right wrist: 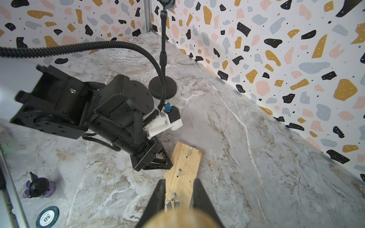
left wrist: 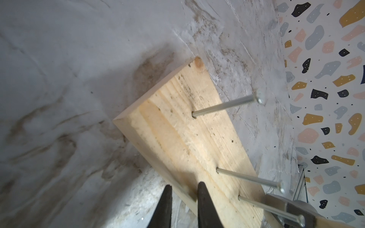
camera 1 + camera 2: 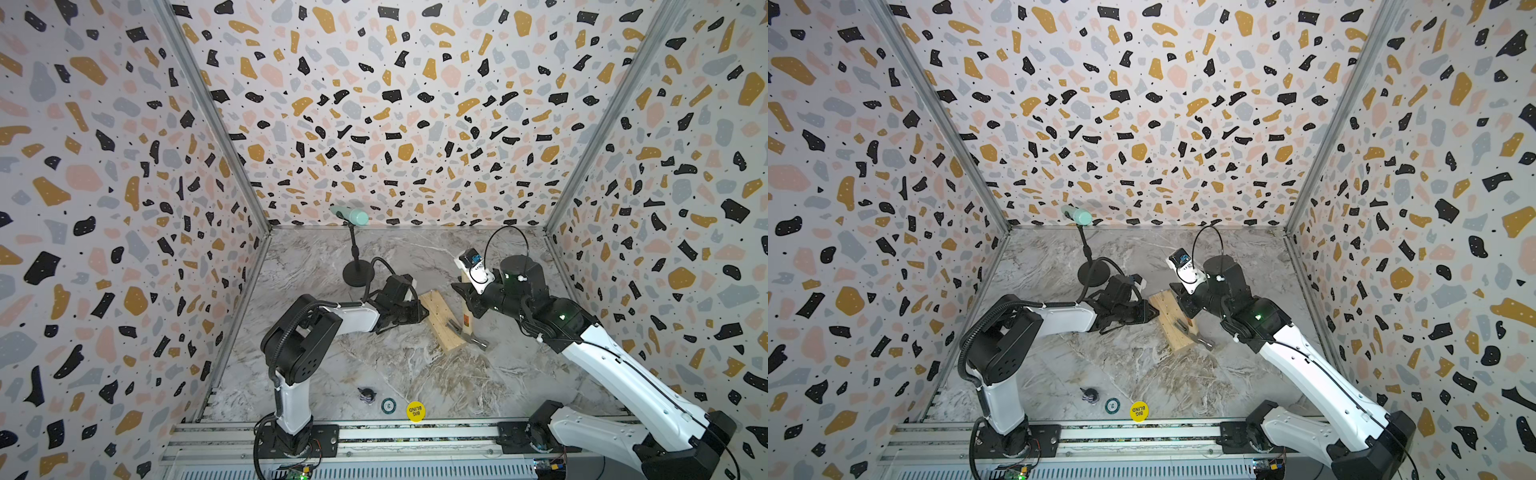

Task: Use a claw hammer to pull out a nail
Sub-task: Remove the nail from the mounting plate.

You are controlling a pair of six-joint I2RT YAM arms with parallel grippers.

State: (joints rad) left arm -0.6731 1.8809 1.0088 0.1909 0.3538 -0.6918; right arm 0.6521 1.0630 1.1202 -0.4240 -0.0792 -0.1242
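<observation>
Close to the front rail, a yellow chip, a green chip and a small dark toy lie on the grey table. Farther back, a pale wood block lies flat on the table with three nails sticking up out of it. The claw hammer has its silver head down on the near end of the block, and its wooden handle rises toward the back. The two prongs of the claw sit just short of the nail at that end, not yet around it. The right gripper is closed tight on the hammer's handle. The left gripper has its tips at the long edge of the block. Its fingers have only a thin gap between them, and I cannot tell if they pinch the wood or just press on it. The middle nail and the far nail stand free. Behind them is a black stand with a mint green microphone, near the back wall.
</observation>
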